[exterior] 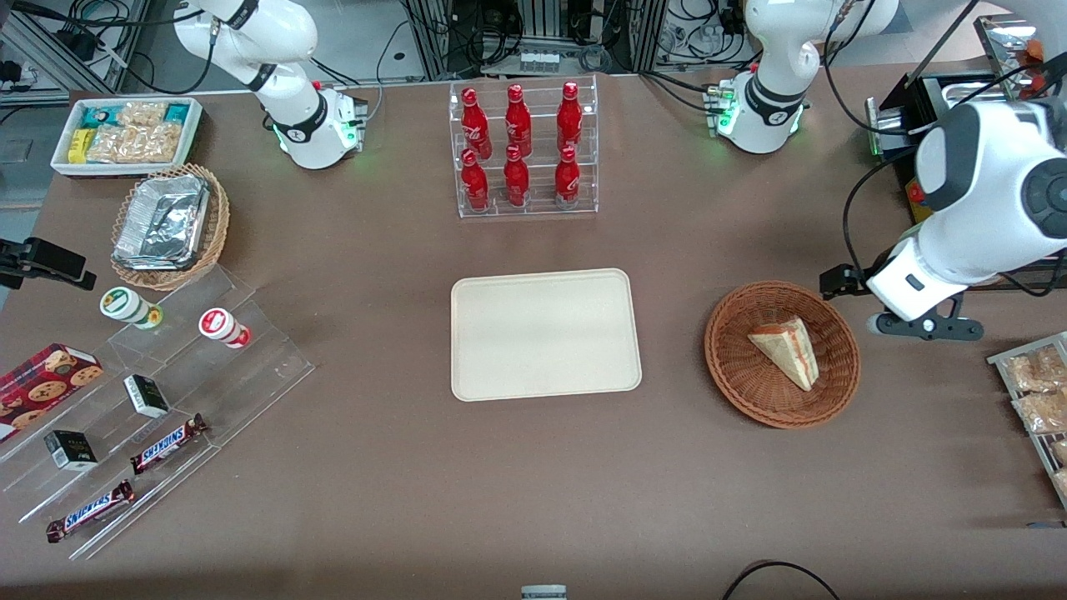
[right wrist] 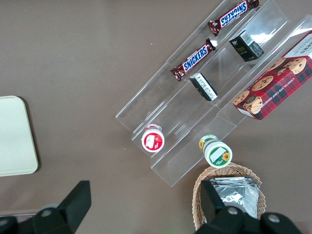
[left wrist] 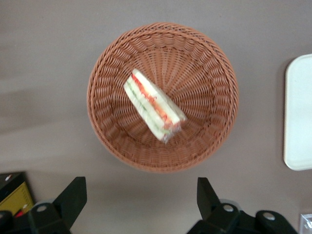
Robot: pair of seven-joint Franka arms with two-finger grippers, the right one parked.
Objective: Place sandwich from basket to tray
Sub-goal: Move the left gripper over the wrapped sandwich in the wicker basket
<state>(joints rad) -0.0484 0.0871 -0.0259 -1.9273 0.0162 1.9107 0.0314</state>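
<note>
The sandwich [exterior: 788,348], a pale triangular wedge with orange-red and green filling, lies in the round reddish-brown wicker basket [exterior: 733,371]. The left wrist view looks down on the sandwich [left wrist: 153,107] in the middle of the basket [left wrist: 212,141]. My gripper [exterior: 925,325] hangs above the table beside the basket, toward the working arm's end. It is open [left wrist: 140,187] and holds nothing, with its fingers wide apart. The cream-beige tray [exterior: 546,333] lies flat mid-table beside the basket, with nothing on it. Its edge also shows in the left wrist view [left wrist: 300,112].
A clear rack of red bottles [exterior: 523,150] stands farther from the front camera than the tray. A rack of snack packets [exterior: 1038,400] lies at the working arm's end. Clear display steps with snacks [exterior: 167,392], a tan basket with foil [exterior: 171,225] and a white bin [exterior: 129,133] lie toward the parked arm's end.
</note>
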